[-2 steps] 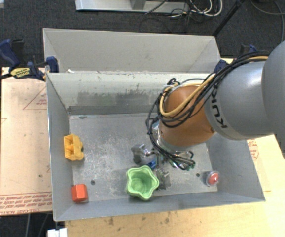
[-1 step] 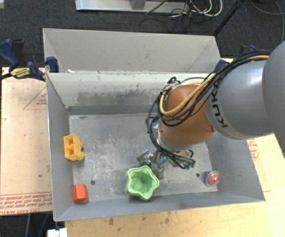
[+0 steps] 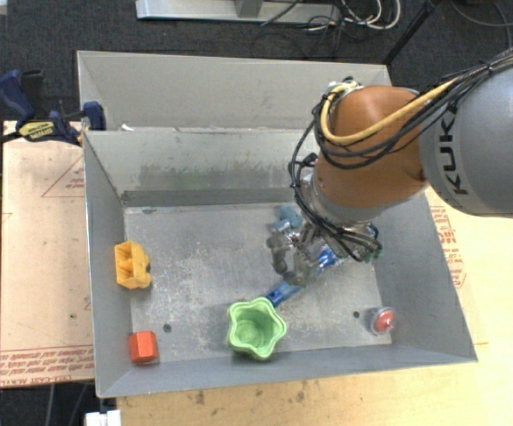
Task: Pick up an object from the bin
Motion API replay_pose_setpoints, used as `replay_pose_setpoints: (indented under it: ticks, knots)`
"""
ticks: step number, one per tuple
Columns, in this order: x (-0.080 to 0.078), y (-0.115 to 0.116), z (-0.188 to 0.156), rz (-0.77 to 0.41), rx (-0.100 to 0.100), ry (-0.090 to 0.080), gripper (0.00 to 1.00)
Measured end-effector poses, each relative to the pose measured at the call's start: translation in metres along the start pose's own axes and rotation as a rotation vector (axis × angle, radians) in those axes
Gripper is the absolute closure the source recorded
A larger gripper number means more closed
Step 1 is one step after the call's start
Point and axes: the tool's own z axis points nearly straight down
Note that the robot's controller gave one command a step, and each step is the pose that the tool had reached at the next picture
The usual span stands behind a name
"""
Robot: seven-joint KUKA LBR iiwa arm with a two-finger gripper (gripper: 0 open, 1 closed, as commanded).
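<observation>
Blue piece (image 3: 282, 294) just under my pincer (image 3: 292, 260)

I count five things in the bin (image 3: 106, 238), one of each kind: one blue piece, one green flower-shaped cup (image 3: 256, 328), one yellow block (image 3: 132, 265), one orange cube (image 3: 144, 346) and one small red round thing (image 3: 382, 320). The blue piece lies slanted on the floor near the middle. Its upper end reaches past my pincer to the right and its lower end is just beside the green cup. I cannot tell whether my pincer is open or closed. The block and cube lie well apart to the left.
</observation>
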Motion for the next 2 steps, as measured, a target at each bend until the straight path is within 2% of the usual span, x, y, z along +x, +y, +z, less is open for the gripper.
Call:
replay_pose_setpoints:
  ticks: [1, 2]
  knots:
    - [0.002, 0.001, 0.004, 0.001, -0.004, 0.008, 0.0]
    - [0.016, 0.04, 0.116, -0.26, -0.01, 0.015, 0.0]
